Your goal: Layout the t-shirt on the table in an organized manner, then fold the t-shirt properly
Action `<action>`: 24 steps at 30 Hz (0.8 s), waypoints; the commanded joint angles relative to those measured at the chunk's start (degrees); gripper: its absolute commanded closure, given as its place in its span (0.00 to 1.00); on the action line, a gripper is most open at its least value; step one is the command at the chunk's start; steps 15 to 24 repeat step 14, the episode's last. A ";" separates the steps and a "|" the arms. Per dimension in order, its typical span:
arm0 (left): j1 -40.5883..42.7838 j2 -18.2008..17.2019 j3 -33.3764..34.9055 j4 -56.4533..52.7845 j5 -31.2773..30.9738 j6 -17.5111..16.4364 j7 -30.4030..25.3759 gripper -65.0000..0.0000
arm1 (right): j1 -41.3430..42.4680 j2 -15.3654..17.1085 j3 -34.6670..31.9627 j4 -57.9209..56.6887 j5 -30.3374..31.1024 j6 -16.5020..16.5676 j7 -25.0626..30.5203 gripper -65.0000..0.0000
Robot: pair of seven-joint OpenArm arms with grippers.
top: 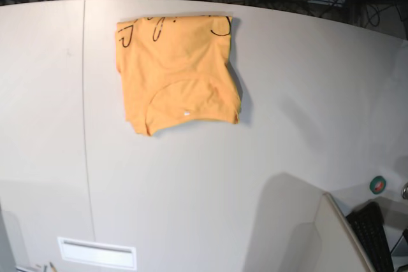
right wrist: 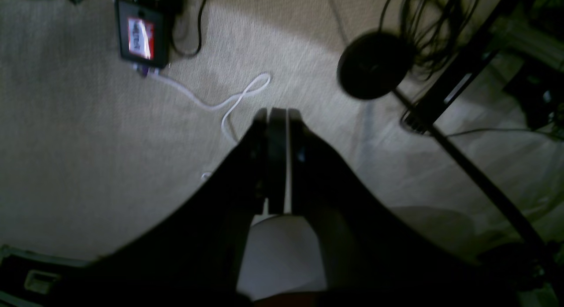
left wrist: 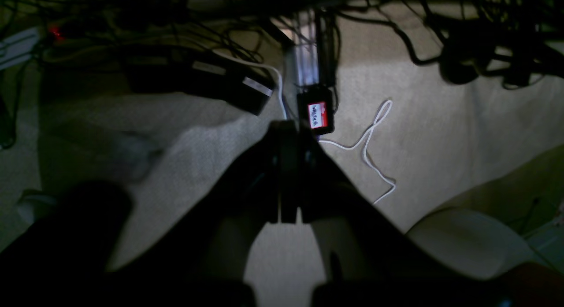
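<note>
The orange-yellow t-shirt (top: pixel 175 71) lies folded into a compact rectangle on the far part of the pale table (top: pixel 255 176), just right of the dark seam (top: pixel 86 125). Black line drawing shows along its far edge and a small white tag near its near edge. Neither arm shows in the base view. My left gripper (left wrist: pixel 288 126) has its dark fingers pressed together and holds nothing; it hangs over beige carpet. My right gripper (right wrist: pixel 277 111) is likewise shut and empty over the carpet. The shirt and table are out of both wrist views.
A black box with a red-white label (left wrist: pixel 318 115) and a white cable (left wrist: pixel 370 139) lie on the carpet; the box also shows in the right wrist view (right wrist: pixel 141 38). A round black stand base (right wrist: pixel 374 64) and tangled cables are nearby. A keyboard (top: pixel 376 234) and green tape roll (top: pixel 378 184) sit at the right.
</note>
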 commanded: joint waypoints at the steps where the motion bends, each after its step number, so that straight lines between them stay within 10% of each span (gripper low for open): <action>1: 1.28 0.54 0.17 -0.34 0.40 -0.59 0.03 1.00 | -1.08 0.39 0.12 -0.16 0.23 -0.11 0.29 1.00; 24: -0.30 3.79 0.09 -0.43 0.48 -0.59 -0.05 1.00 | 2.26 0.56 -0.14 -0.16 -0.12 -0.11 0.02 1.00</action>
